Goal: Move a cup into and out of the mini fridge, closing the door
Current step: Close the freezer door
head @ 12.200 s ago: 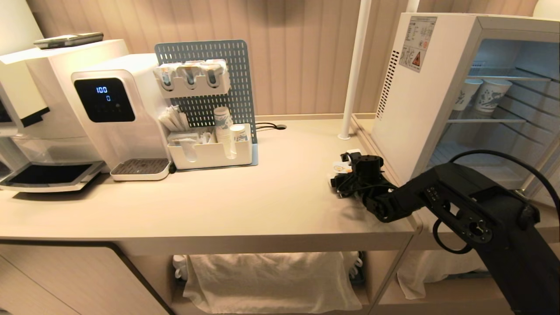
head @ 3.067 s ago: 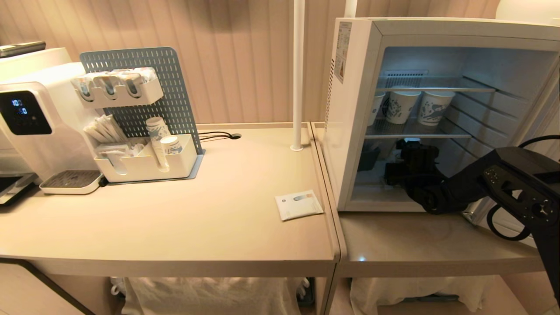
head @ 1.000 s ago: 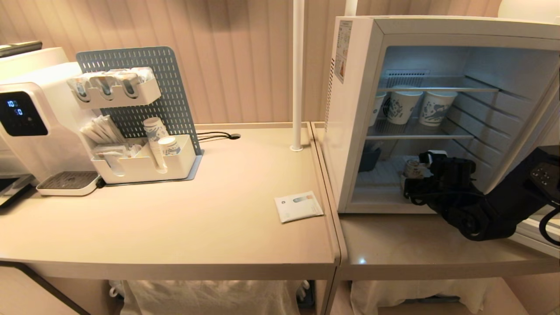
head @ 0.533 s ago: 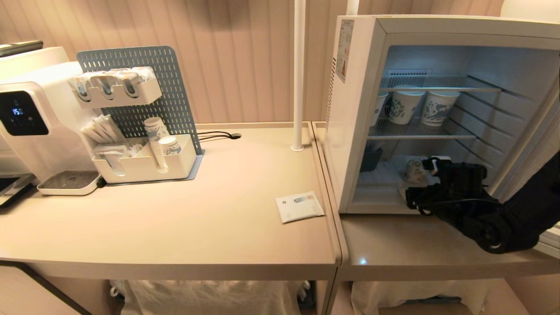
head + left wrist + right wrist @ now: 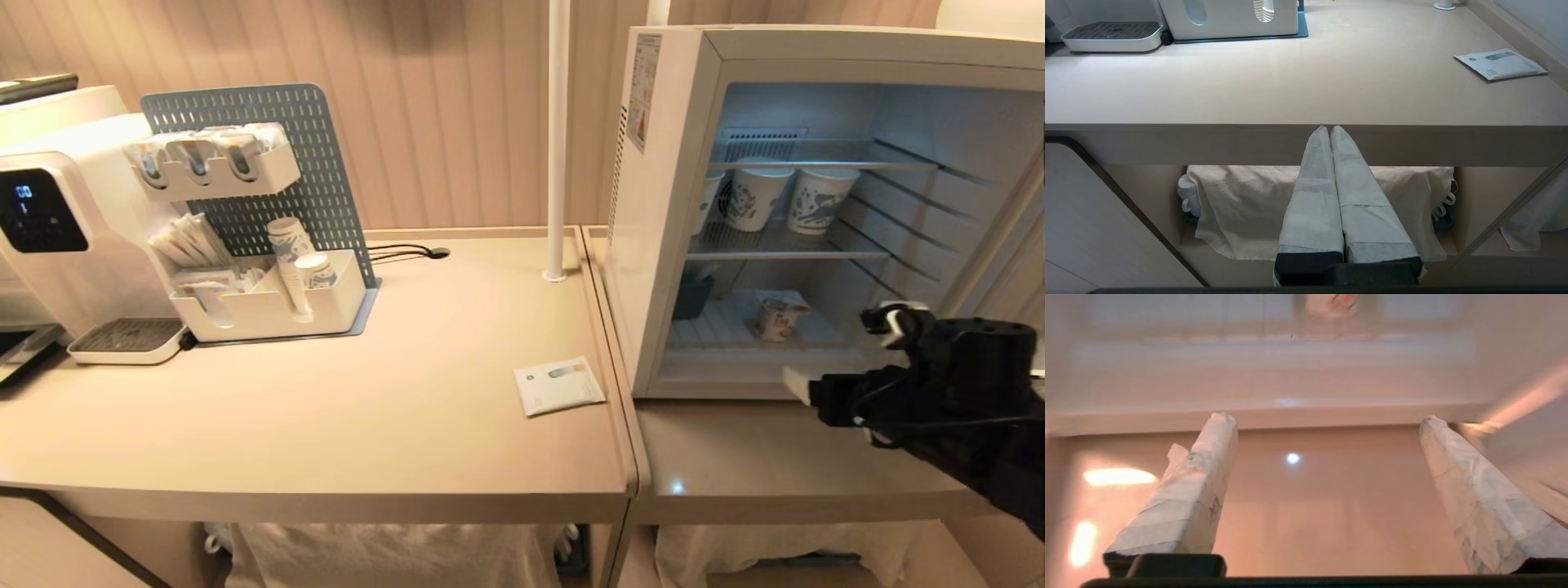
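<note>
The mini fridge [image 5: 661, 204] stands open on the right counter. The cup [image 5: 775, 317], squat and white with an orange fruit print, sits upright on the fridge's bottom wire shelf. It shows blurred at the far edge of the right wrist view [image 5: 1333, 303]. My right gripper [image 5: 841, 349] hovers outside the fridge's front, to the right of the cup and clear of it. It is open and empty [image 5: 1327, 418]. The door [image 5: 1008, 245] is swung open at the far right. My left gripper [image 5: 1329, 127] is shut and parked in front of the counter's front edge.
Tall patterned paper cups [image 5: 755, 196] stand on the fridge's upper shelf. A white sachet [image 5: 559, 384] lies near the left counter's right edge, by a white pole [image 5: 557, 139]. A cup organiser [image 5: 269, 306] and a water dispenser [image 5: 49, 229] stand at the left.
My right gripper has drawn back out of the fridge toward the front right, its fingers opening wider. The cup stays behind on the bottom shelf.
</note>
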Controlling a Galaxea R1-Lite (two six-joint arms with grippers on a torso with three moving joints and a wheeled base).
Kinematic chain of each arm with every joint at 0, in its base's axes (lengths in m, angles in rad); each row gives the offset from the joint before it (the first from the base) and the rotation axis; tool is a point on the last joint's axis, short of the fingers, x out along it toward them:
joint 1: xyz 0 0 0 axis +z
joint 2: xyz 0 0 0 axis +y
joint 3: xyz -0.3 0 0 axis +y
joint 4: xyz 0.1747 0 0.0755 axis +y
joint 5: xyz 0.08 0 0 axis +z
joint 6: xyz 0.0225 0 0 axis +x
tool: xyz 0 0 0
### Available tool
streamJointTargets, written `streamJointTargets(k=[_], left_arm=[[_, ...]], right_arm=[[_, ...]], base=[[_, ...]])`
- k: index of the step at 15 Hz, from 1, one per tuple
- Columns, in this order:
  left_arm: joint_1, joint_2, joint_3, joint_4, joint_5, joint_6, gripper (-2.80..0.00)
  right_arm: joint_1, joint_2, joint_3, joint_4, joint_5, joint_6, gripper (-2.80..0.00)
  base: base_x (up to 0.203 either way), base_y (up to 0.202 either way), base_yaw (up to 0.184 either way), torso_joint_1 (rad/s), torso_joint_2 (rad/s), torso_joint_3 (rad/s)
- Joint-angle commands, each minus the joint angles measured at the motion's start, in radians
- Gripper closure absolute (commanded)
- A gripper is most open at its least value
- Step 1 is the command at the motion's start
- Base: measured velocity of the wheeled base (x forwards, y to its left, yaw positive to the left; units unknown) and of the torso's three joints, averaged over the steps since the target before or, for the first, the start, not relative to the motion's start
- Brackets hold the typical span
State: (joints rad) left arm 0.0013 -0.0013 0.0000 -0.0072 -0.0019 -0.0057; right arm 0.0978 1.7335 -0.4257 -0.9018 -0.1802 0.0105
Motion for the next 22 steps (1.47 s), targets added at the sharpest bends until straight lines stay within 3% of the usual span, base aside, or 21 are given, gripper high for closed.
streamJointTargets(k=[1,3,5,10,11,13,15,17,19,20,22], left_arm=[[0.000,0.000,0.002,0.000,0.000,0.000,0.00],[0.000,0.000,0.002,0.000,-0.001,0.000,0.00],[0.000,0.000,0.002,0.000,-0.001,0.000,0.00],[0.000,0.000,0.002,0.000,0.000,0.000,0.00],[0.000,0.000,0.002,0.000,0.000,0.000,0.00],[0.000,0.000,0.002,0.000,0.000,0.000,0.00],[0.000,0.000,0.002,0.000,-0.001,0.000,0.00],[0.000,0.000,0.002,0.000,-0.001,0.001,0.00],[0.000,0.000,0.002,0.000,-0.001,0.001,0.00],[0.000,0.000,0.002,0.000,-0.001,0.001,0.00],[0.000,0.000,0.002,0.000,-0.001,0.001,0.00]], right_arm=[[0.016,-0.306,0.101,0.025,-0.002,-0.001,0.00],[0.025,-0.539,0.140,0.140,-0.003,-0.001,0.00],[0.035,-0.809,0.140,0.354,-0.001,-0.001,0.00],[0.042,-1.382,-0.057,1.174,0.001,0.022,0.00],[0.036,-1.432,-0.120,1.316,-0.035,0.058,0.00],[0.031,-1.446,-0.215,1.446,-0.077,0.165,0.00],[-0.040,-1.448,-0.279,1.532,-0.065,0.182,0.00],[-0.131,-1.510,-0.278,1.587,0.047,0.156,0.00],[-0.117,-1.671,-0.187,1.584,0.102,0.107,0.00],[-0.112,-1.723,-0.103,1.532,0.109,0.087,0.00],[-0.105,-1.741,0.164,1.274,0.105,0.062,0.00]], base=[[0.000,0.000,0.000,0.000,0.00,0.000],[0.000,0.000,0.000,0.000,0.00,0.000],[0.000,0.000,0.000,0.000,0.00,0.000],[0.000,0.000,0.000,0.000,0.00,0.000],[0.000,0.000,0.000,0.000,0.00,0.000],[0.000,0.000,0.000,0.000,0.00,0.000],[0.000,0.000,0.000,0.000,0.00,0.000],[0.000,0.000,0.000,0.000,0.00,0.000],[0.000,0.000,0.000,0.000,0.00,0.000],[0.000,0.000,0.000,0.000,0.00,0.000],[0.000,0.000,0.000,0.000,0.00,0.000]])
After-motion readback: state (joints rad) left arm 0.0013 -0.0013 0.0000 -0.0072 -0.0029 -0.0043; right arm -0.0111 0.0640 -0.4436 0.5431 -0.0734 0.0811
